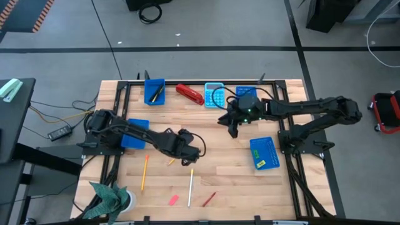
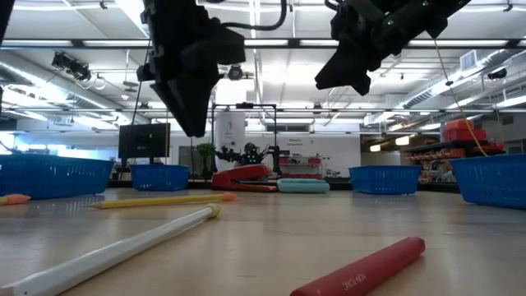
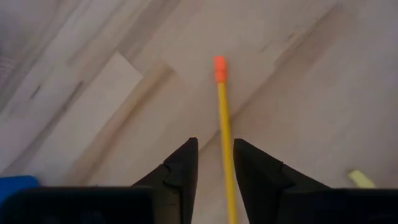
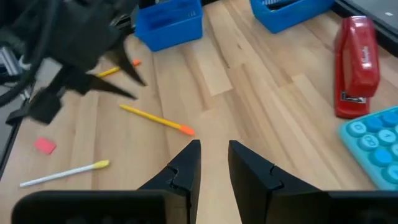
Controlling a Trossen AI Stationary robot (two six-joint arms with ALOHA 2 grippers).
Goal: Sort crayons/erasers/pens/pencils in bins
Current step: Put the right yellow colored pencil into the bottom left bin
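My left gripper (image 1: 187,156) hangs open a little above the table, over a yellow pencil with an orange end (image 3: 222,106) that lies flat on the wood. In the left wrist view the pencil shows through the gap between the fingers. In the low view nothing is between the fingers of the left gripper (image 2: 193,127). My right gripper (image 1: 232,130) is open and empty, high over the table's middle right. An orange pencil (image 1: 145,172), a white pencil (image 1: 190,187), a red crayon (image 1: 209,199) and a pink eraser (image 1: 174,200) lie toward the near edge.
Four blue bins stand at the far left (image 1: 154,90), far right (image 1: 245,94), left (image 1: 134,133) and right (image 1: 264,153). A red stapler (image 1: 189,94) and a light-blue calculator (image 1: 214,94) lie between the far bins. A green plant (image 1: 109,199) stands at the near left corner.
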